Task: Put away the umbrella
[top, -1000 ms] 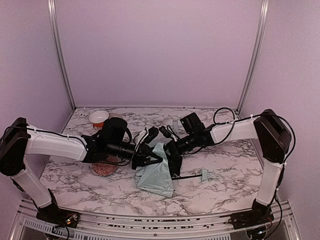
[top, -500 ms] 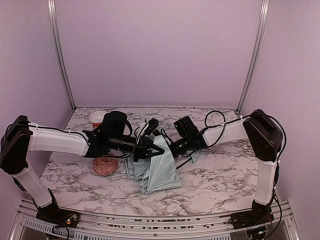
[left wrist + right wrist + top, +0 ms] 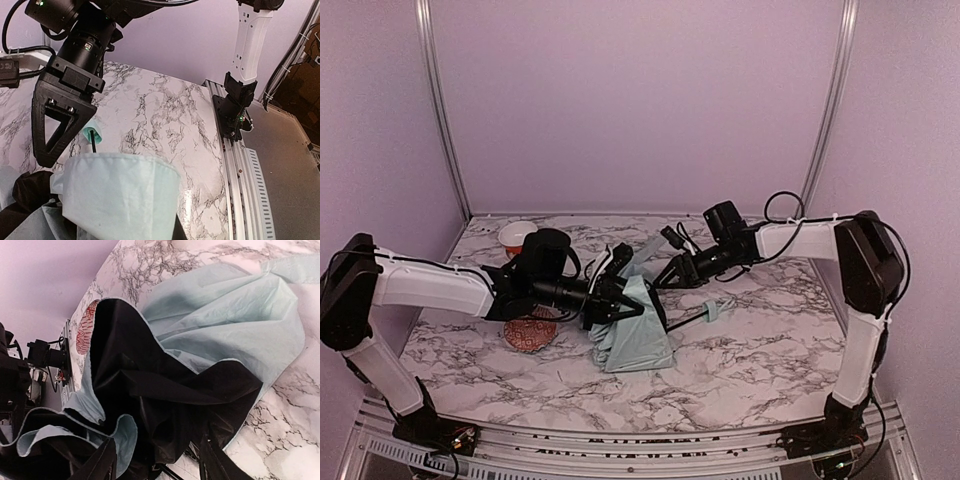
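Observation:
The umbrella [image 3: 638,338] lies half-collapsed at the table's centre, pale mint outside with black lining [image 3: 165,405] bunched inside. Its thin black shaft [image 3: 685,319] runs right to the small mint handle [image 3: 712,312]. My left gripper [image 3: 624,300] is shut on the canopy's upper left edge and lifts it like a tent. In the left wrist view the mint fabric [image 3: 115,195] covers my fingers, with the handle [image 3: 92,134] beyond. My right gripper [image 3: 665,282] hovers just behind the canopy, open, its fingers [image 3: 107,462] apart over the black lining and holding nothing.
A red-patterned bowl [image 3: 530,335] sits under my left forearm, just left of the umbrella. An orange bowl with white inside [image 3: 518,235] stands at the back left. The right arm's base [image 3: 235,107] and the metal rail [image 3: 240,165] mark the near edge.
My right gripper has opened, let go of the fabric and drawn back a little. The canopy has settled into a narrower heap under my left gripper.

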